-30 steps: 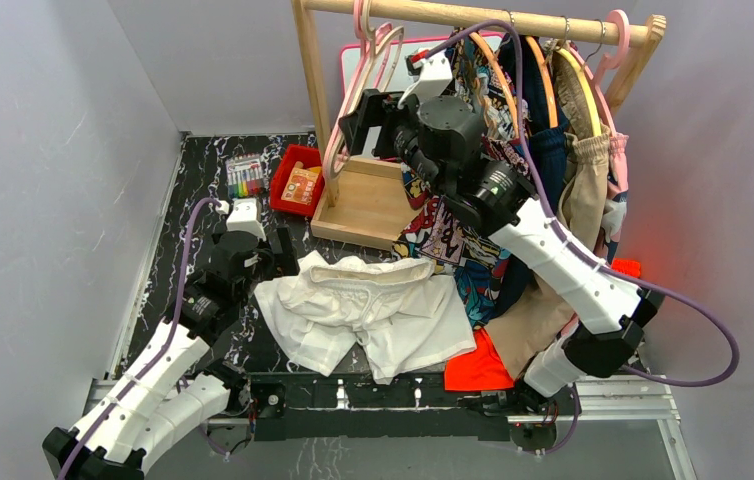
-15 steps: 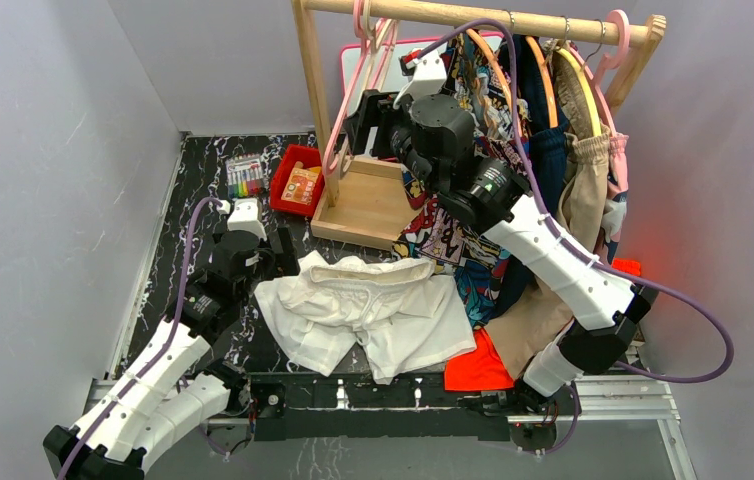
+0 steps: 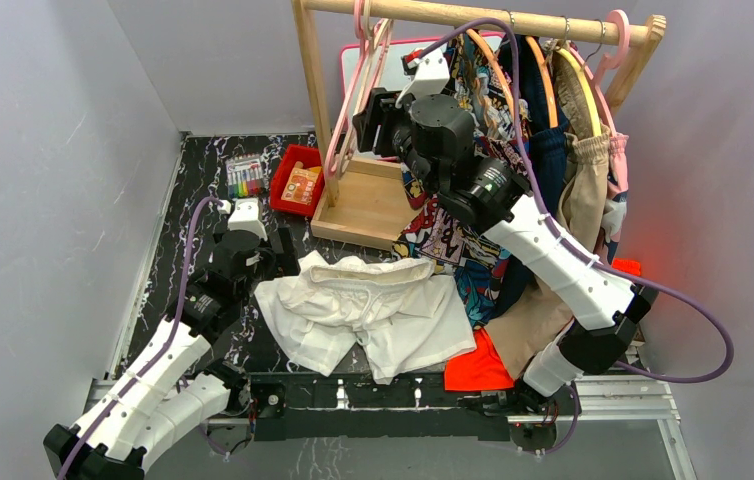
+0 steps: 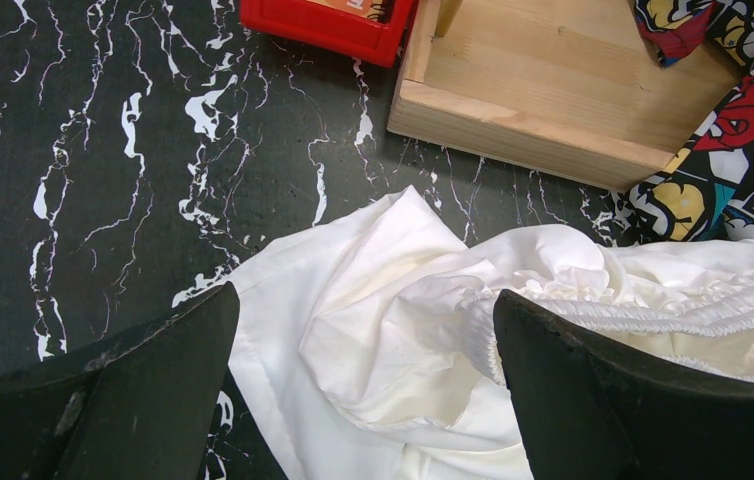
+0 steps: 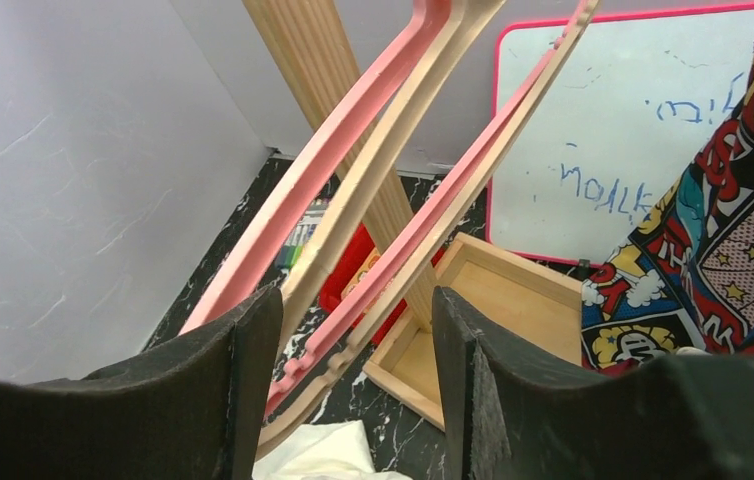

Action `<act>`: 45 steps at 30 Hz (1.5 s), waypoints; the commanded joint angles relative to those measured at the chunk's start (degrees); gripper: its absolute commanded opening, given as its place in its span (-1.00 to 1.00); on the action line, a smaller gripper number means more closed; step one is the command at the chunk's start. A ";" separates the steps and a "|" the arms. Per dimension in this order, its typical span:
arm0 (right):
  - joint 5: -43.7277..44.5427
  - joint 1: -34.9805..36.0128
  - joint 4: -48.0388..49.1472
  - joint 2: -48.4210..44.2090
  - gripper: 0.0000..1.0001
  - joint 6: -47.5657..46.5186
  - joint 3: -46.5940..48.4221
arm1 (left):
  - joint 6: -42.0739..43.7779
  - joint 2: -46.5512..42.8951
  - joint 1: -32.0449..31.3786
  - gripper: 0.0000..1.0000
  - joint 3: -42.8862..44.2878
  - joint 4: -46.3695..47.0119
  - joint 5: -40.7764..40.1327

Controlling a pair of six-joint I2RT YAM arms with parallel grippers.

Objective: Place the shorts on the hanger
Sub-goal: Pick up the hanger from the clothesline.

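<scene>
- The counter [image 3: 178,215] is black stone veined with white, shut in by pale grey walls: the left wall [image 3: 43,150], one at the back and one on the right.
- My left tool [image 4: 363,305] hangs low over the left part, its jaws spread as wide as they go and holding nothing. One finger is above bare stone, the other above gathered waistband.
- The shorts [image 3: 373,310] lie crumpled on the counter in the near middle, waistband toward the rack, their left corner right under that tool.
- Behind them stand a box of markers [image 3: 245,177], a red tray [image 3: 298,182] and the rack's wooden base [image 3: 363,205], the tray just beside the base.
- The post [image 5: 293,40] rises from that base. A pink hanger [image 5: 283,230] and the hanger [image 5: 318,260] hang side by side in front of it, from the left end of the rail [image 3: 473,15].
- My right tool [image 5: 353,300] is up there with jaws partly open, astride the lower corner of both hangers. A gap shows by the right finger, so it grips nothing.
- Further right, a whiteboard [image 5: 633,110] stands behind a comic-print garment [image 5: 733,200].
- Open room: the bare strip between the left wall and the shorts.
- The right half is crowded with hanging clothes that reach down to the counter, and an orange cloth [image 3: 475,368] lies at the near edge.
</scene>
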 commanded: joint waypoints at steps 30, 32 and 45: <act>10.39 0.07 -0.09 -2.55 0.00 -6.26 -0.40 | 0.74 0.19 -0.16 0.96 1.38 0.16 0.13; 11.06 0.06 0.02 -2.95 -0.08 -6.57 -0.48 | 0.74 0.18 -0.12 0.96 1.41 0.16 0.14; 12.46 -1.21 -1.06 -1.48 -0.10 -9.07 2.50 | 0.75 -0.17 -0.12 0.96 1.42 0.16 0.43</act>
